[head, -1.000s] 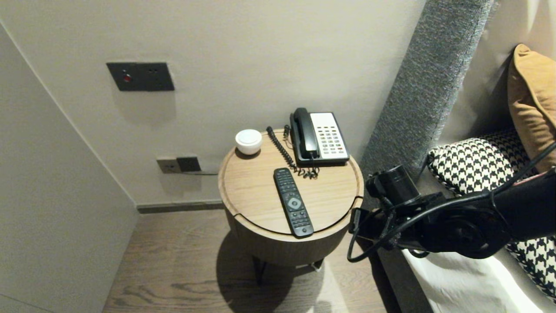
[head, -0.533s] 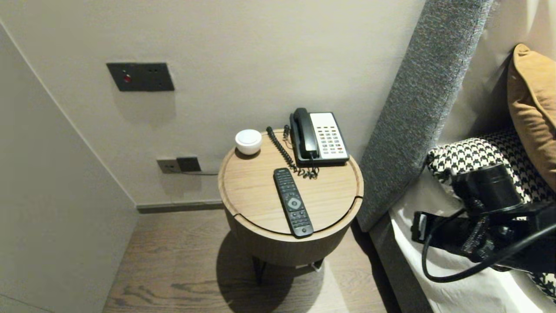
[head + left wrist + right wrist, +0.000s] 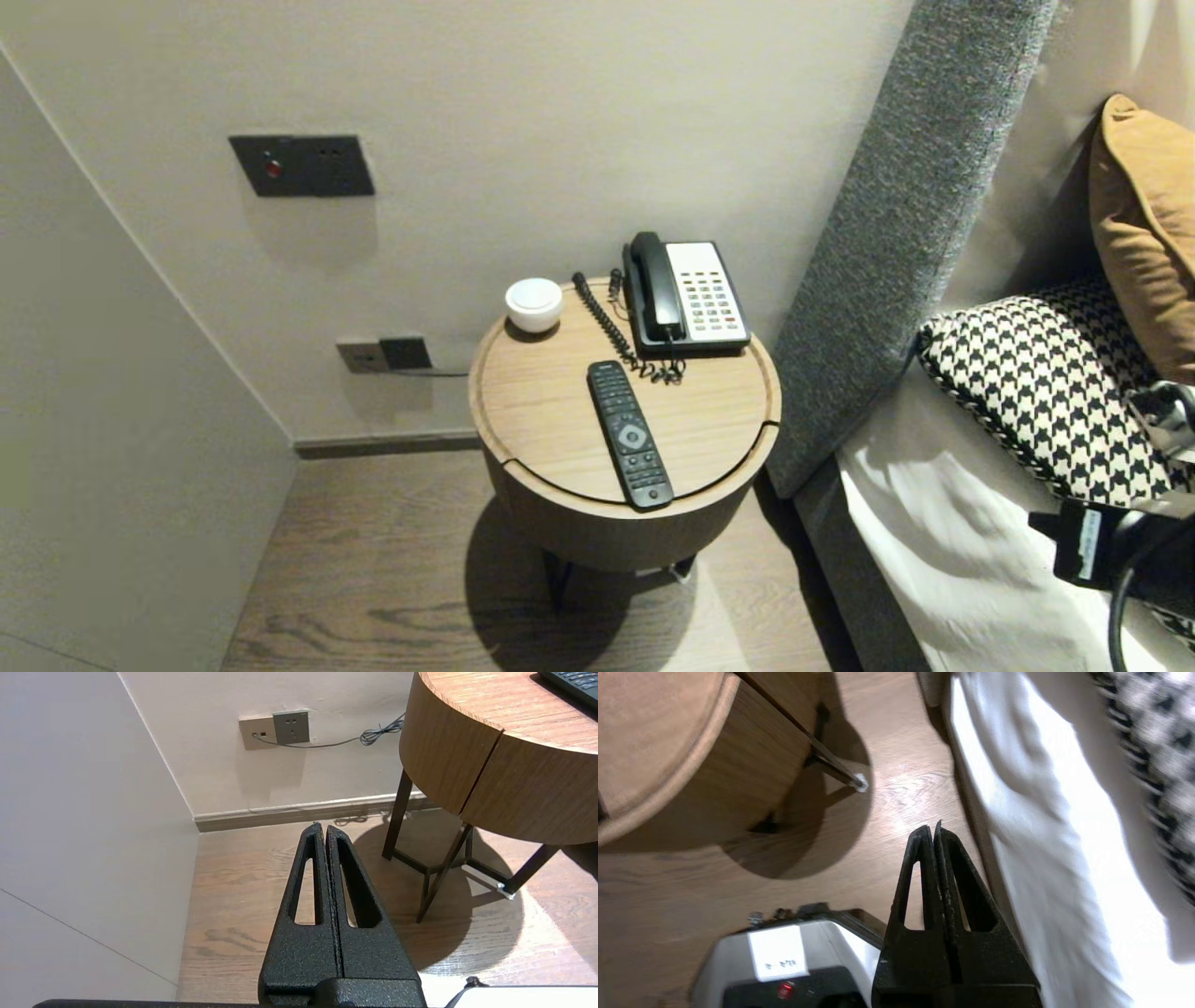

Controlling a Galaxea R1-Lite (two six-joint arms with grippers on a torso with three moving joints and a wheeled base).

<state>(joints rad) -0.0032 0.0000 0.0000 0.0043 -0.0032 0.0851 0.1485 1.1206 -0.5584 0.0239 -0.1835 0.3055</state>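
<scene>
I saw soft, warm room light falling from above. The round table (image 3: 541, 420) threw a dark shadow onto the floor (image 3: 373, 569) beneath it, and the white sheet (image 3: 1087, 868) glared, washed out, in the right wrist view.

white bed sheet (image 3: 934, 541): rumpled, creased, lying over mattress edge just below houndstooth pillow (image 3: 1046, 392); round wooden side table (image 3: 541, 411): upright on thin dark legs, seam across its top, just beside the bed
</scene>
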